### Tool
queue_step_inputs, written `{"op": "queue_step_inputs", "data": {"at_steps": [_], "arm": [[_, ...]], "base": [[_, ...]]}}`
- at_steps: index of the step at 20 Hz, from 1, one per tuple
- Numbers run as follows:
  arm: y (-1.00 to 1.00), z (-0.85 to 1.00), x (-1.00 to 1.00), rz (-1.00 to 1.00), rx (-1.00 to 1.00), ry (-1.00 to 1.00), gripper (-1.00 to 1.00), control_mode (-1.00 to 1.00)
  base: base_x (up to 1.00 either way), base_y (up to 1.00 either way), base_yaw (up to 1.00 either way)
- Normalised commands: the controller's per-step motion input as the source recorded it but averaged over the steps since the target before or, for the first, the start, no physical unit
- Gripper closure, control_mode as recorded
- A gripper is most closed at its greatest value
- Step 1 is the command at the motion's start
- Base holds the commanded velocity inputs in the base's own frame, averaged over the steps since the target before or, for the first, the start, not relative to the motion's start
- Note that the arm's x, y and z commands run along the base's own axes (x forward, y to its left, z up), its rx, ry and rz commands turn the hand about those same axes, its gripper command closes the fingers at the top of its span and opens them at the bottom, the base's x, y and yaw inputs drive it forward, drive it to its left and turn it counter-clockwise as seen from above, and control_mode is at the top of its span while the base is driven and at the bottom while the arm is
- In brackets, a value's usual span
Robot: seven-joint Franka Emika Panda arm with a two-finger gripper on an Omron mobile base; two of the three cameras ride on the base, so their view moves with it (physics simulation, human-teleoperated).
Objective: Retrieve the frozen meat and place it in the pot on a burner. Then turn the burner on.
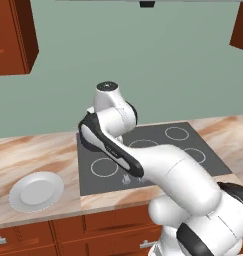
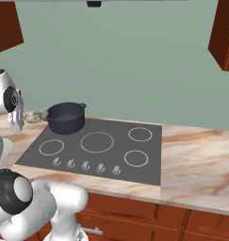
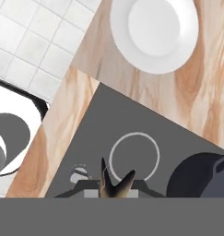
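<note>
Your hand [image 3: 114, 188] grips the frozen meat [image 3: 114, 183] between nearly closed fingers. The pot [image 3: 206, 177] sits just beside it, lower on the cooktop [image 3: 132, 120].

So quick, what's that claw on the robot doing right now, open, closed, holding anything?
Gripper: closed on the frozen meat, whose tan tail sticks up between the fingertips, above the stovetop.

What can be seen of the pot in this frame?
The pot is dark blue-grey, round and straight-sided, metal by its look, with small loop handles at the rim. It stands upright and lidless on the dark cooktop's back left corner. Its inside looks dark; contents cannot be told. In the hand view its edge shows beside a burner ring.
</note>
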Motion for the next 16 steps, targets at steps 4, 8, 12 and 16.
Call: {"op": "queue_step_inputs", "data": {"at_steps": [4,8,12,16], "arm": [[-0.31,0.14,0.64,0.00,0.00,0.17,1.00,-1.00],[-0.25,0.29,0.72,0.00,0.02,0.22,1.00,-1.00],[-0.11,0.06,0.69,0.00,0.06,0.06,1.00,-1.00],[0.05,0.00,0.67,0.00,0.00,0.00,1.00,-1.00]], "base": [[0.00,0.00,0.00],[0.00,0.00,0.00],[0.00,0.00,0.00],[0.00,0.00,0.00]]}}
